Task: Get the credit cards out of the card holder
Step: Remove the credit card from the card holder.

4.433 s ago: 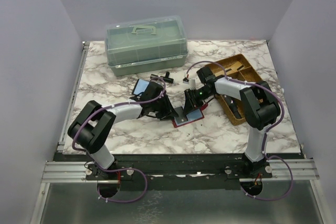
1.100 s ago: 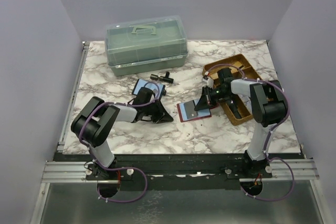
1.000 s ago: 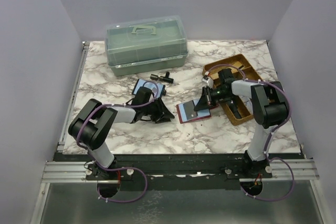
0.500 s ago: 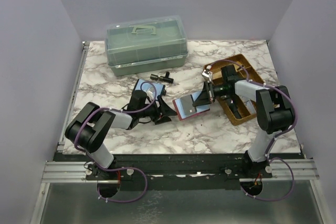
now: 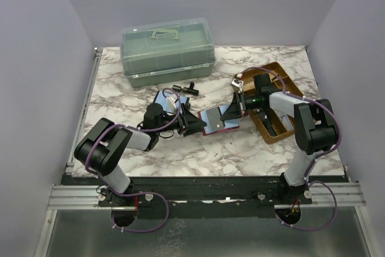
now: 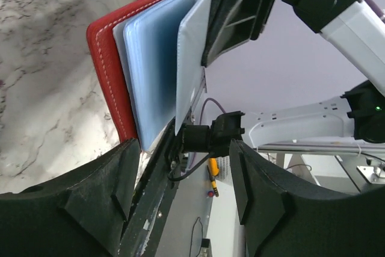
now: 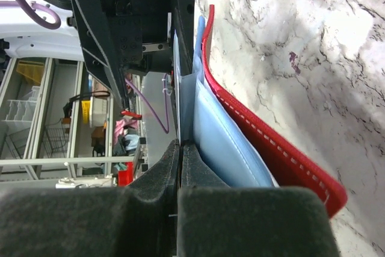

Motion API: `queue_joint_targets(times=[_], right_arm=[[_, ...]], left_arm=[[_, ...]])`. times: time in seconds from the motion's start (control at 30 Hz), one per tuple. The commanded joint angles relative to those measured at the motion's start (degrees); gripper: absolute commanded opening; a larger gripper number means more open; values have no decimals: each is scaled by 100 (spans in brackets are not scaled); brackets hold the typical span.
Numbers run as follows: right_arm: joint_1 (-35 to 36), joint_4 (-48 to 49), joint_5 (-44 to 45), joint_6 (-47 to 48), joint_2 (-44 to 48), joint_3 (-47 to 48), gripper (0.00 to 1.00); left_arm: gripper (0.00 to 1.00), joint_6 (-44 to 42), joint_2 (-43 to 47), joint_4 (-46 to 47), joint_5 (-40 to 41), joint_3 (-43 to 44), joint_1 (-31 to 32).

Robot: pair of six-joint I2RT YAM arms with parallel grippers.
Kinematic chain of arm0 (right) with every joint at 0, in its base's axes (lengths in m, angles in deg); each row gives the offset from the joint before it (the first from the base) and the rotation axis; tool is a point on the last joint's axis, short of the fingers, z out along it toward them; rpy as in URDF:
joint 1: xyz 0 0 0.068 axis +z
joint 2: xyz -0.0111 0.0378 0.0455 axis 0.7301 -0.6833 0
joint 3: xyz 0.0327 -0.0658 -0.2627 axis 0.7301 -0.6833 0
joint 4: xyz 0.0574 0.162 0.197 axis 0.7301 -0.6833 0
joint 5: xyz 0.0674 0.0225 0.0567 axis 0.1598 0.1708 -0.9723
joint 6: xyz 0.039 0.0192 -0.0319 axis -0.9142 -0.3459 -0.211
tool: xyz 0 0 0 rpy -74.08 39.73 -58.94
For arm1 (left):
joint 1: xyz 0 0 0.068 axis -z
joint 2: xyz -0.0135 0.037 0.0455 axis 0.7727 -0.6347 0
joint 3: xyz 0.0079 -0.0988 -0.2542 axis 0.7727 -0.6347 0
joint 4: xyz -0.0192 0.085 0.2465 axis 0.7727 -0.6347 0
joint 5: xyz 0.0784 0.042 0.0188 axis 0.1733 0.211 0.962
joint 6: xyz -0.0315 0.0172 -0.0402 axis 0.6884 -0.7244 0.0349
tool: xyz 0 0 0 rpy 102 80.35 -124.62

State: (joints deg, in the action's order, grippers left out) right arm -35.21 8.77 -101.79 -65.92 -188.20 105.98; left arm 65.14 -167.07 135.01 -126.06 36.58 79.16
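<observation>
Above the surface (image 5: pixel 240 148), the right pincer (image 7: pixel 180 147) pinches a pale card (image 6: pixel 194 58) in the red holder (image 6: pixel 108 76). The left pincer (image 6: pixel 183 154) stands spread beside it.

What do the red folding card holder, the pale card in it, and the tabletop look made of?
Red folding card holder: leather or faux leather, matte, white stitching along the rim. Pale grey-blue card: likely plastic, thin, stiff, smooth. Veined white tabletop: marble look, possibly laminate.

overhead view looks down from behind; both wrist views face the card holder (image 6: pixel 108 70) close up.
</observation>
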Motion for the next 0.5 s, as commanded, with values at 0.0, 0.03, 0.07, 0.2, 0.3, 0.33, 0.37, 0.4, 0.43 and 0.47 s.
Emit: queue_joint_targets(times=[0.0,0.03,0.07,0.2,0.3,0.33,0.37,0.4,0.43,0.47], right_arm=[[32,268,-361,-181,224,-73,0],[32,292,-383,-201,237,-86,0],[32,312,-401,-226,244,-94,0],[32,492,-579,-393,269,-127,0],[27,592,-681,-514,293,-133,0],[29,632,-707,-547,309,-143,0],[35,668,-727,-585,327,-148,0],[29,687,-740,-601,346,-156,0],[30,709,-747,-619,362,-167,0],[34,732,-751,-629,386,-177,0]], left_arm=[[67,279,-56,901,-234,-108,-6],[67,318,-94,984,-237,-112,-8],[67,340,-133,1001,-239,-108,-6],[67,357,-277,1023,-271,-26,1],[67,316,-375,1020,-265,-7,1],[67,299,-406,1023,-259,-21,1],[67,281,-422,1016,-251,-49,1],[67,263,-444,1021,-256,-69,1],[67,245,-453,1022,-245,-107,1],[67,227,-448,1022,-238,-143,-7]])
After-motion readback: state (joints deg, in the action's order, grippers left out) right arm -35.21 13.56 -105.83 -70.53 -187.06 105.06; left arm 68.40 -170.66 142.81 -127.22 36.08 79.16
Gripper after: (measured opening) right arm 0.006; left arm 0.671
